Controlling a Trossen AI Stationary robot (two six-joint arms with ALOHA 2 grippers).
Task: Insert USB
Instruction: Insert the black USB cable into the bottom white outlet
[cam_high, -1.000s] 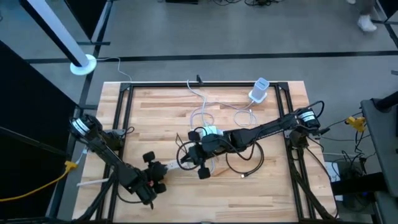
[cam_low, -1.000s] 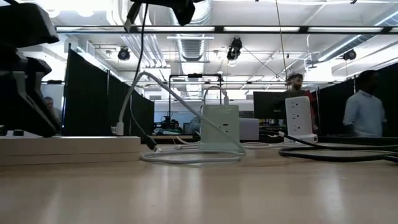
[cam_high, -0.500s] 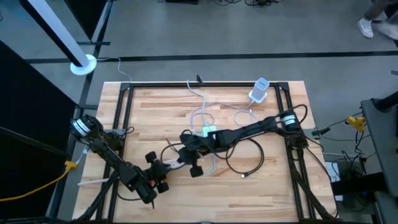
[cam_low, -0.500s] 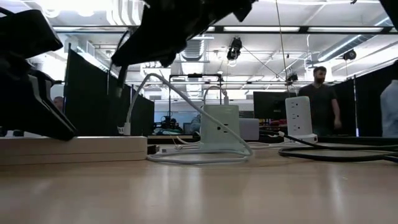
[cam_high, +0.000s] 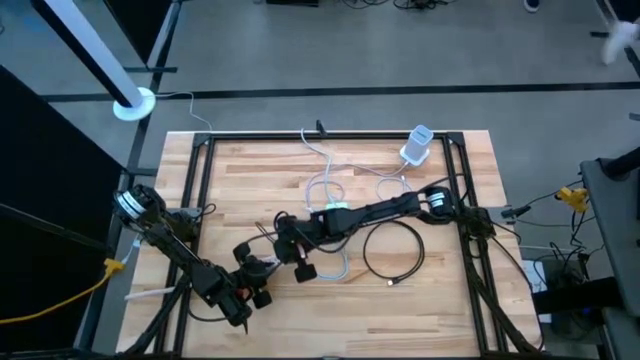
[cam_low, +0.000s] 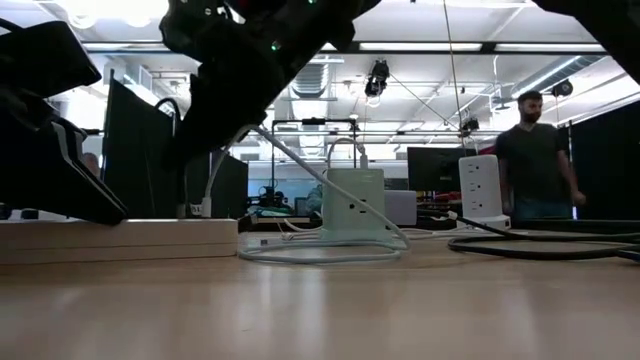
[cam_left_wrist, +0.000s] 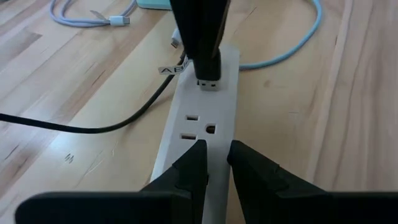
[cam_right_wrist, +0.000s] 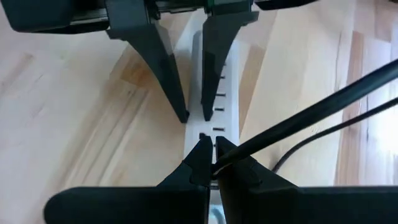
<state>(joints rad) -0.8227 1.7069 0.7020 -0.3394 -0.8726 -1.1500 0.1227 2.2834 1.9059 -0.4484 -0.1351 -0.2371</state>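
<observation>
Over the power strip (cam_left_wrist: 198, 118) end | my right fingers (cam_left_wrist: 208, 79) clamped on USB plug (cam_left_wrist: 208, 82), hovering above strip | left fingers (cam_left_wrist: 214, 163) pinch strip, part-closed | align square, lower straight.

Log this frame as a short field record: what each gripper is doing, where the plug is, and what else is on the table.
left gripper: clamped on one end of the white power strip, steadying it
right gripper: shut on black USB plug, cable trailing back
plug position: hovering just above the strip's far end, not yet seated
table: light wood
other items: mint-green charger, white charger, coiled black cable, pale blue cable
background: a person standing beyond the table
</observation>
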